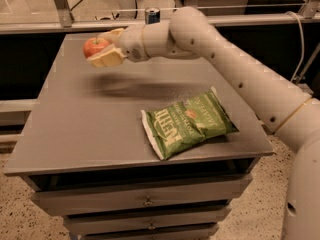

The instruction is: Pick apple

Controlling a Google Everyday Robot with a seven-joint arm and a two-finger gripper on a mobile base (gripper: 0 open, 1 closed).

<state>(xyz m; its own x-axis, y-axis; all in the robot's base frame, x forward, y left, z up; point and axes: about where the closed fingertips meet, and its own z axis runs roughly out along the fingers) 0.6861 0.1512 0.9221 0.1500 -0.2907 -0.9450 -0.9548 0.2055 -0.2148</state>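
Note:
A small red-orange apple (pixel 94 46) sits between the cream fingers (pixel 106 58) of my gripper (pixel 100 48). The gripper is shut on the apple and holds it in the air above the far left part of the grey table (pixel 90 124). A shadow lies on the tabletop below it. My white arm reaches in from the right across the table's back.
A green chip bag (pixel 186 123) lies flat near the table's front right. A dark blue can (pixel 152 15) stands at the back edge behind the arm. Drawers run below the tabletop. A metal rail and frame stand behind the table.

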